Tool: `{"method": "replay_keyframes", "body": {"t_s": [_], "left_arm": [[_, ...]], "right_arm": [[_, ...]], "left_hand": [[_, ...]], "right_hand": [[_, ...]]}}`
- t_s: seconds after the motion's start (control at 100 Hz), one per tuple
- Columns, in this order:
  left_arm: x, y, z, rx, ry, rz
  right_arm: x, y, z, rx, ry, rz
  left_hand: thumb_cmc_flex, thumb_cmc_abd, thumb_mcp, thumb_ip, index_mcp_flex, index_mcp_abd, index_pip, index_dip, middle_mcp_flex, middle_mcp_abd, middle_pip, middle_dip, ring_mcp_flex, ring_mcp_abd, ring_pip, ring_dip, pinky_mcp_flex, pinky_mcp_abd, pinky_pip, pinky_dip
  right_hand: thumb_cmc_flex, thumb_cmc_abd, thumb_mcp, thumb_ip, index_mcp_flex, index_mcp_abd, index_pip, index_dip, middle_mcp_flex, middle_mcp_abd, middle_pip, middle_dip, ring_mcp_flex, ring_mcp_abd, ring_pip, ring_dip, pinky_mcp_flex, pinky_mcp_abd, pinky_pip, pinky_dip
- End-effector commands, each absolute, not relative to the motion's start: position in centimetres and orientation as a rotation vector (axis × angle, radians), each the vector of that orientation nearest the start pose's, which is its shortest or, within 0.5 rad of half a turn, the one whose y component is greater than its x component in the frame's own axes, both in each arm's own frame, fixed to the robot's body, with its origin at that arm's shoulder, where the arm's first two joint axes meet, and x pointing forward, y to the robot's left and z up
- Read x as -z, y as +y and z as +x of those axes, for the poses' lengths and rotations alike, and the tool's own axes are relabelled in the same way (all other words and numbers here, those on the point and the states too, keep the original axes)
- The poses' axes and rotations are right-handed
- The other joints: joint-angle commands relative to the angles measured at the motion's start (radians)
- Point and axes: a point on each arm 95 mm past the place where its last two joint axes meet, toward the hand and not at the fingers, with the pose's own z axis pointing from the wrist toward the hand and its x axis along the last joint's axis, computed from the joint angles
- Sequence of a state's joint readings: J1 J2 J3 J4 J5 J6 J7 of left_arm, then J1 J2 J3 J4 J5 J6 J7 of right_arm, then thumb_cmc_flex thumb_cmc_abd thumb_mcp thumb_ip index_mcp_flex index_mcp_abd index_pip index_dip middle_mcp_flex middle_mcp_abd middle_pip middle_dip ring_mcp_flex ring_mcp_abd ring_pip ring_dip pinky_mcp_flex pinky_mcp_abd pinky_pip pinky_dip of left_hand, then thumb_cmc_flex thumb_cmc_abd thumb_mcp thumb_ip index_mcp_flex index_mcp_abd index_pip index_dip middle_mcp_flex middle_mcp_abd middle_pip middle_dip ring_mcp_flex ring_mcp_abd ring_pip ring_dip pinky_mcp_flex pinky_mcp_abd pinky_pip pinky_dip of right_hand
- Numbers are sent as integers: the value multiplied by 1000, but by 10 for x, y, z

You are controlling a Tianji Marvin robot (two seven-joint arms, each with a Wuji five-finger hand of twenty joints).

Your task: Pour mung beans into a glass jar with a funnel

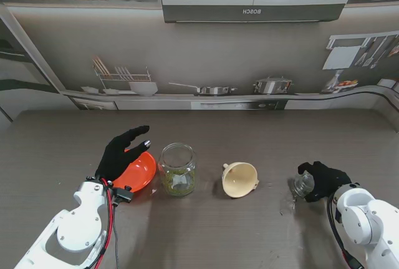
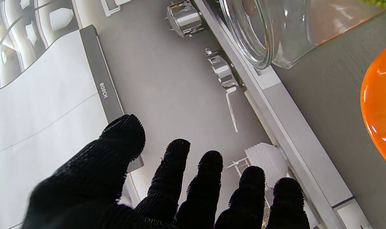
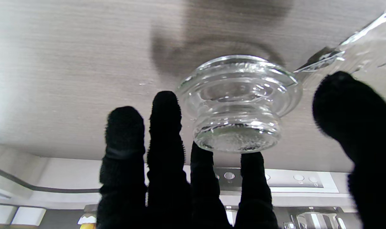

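A grey table [image 1: 249,231] fills the lower frame. Left of centre, the left hand [image 1: 121,153], fingers spread, hovers over an orange bowl [image 1: 138,172] beside the bean-filled glass jar [image 1: 177,169]. The cream funnel [image 1: 240,180] lies centre. Lower right, the right hand [image 1: 324,180] touches a glass lid [image 1: 303,185]; its grip is unclear.

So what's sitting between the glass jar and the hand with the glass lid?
The cream funnel lies on its side on the table between the jar and the right hand by the lid. The stand view shows it.

orange bowl [image 1: 140,172] half hidden under left hand [image 1: 121,153].
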State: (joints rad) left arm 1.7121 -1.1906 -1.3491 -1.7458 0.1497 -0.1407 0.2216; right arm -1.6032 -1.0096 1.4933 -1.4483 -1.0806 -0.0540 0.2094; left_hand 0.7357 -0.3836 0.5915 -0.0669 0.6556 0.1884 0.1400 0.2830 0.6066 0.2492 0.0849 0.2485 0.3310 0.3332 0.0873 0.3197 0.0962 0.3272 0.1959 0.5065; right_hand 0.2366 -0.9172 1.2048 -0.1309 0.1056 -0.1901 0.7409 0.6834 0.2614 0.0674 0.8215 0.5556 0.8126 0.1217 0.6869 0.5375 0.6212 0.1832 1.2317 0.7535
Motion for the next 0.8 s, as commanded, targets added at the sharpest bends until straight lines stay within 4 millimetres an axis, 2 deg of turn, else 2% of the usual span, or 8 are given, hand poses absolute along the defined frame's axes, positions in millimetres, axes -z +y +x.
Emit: {"method": "replay_keyframes", "body": {"t_s": [0.0, 0.47, 0.79], "left_arm": [[286, 10, 374, 2206, 576, -1814], [287, 9, 374, 2198, 583, -1835], [288, 7, 374, 2195, 586, -1850]], "right_arm": [[358, -155, 403, -976, 1578, 1434], [379, -157, 409, -994, 1574, 1492], [381, -156, 410, -1008, 1587, 1523]], "left_hand": [[-21, 23, -22, -21, 16, -8, -8, 0, -4, -1, -17, -1, -18, -5, -19, -11, -13, -37, -28, 11], [-21, 31, -29, -20, 23, -5, -6, 1, -6, 3, -17, -1, -21, -5, -20, -11, -17, -38, -28, 12], [-17, 37, -35, -19, 22, -3, -6, 2, -7, 3, -18, -1, -23, -3, -21, -11, -19, -39, -29, 14]], "right_hand": [[23, -6, 47, 8, 5, -14, 59, 28, 18, -18, 45, 27, 43, -12, 49, 29, 29, -26, 61, 27], [97, 73, 139, 48, 40, -20, 245, 13, 95, -52, 136, 95, 139, -44, 119, 41, 105, -25, 85, 2], [152, 177, 221, 75, 188, -7, 361, 16, 220, -73, 178, 130, 219, -71, 179, 59, 149, -24, 109, 1]]}}
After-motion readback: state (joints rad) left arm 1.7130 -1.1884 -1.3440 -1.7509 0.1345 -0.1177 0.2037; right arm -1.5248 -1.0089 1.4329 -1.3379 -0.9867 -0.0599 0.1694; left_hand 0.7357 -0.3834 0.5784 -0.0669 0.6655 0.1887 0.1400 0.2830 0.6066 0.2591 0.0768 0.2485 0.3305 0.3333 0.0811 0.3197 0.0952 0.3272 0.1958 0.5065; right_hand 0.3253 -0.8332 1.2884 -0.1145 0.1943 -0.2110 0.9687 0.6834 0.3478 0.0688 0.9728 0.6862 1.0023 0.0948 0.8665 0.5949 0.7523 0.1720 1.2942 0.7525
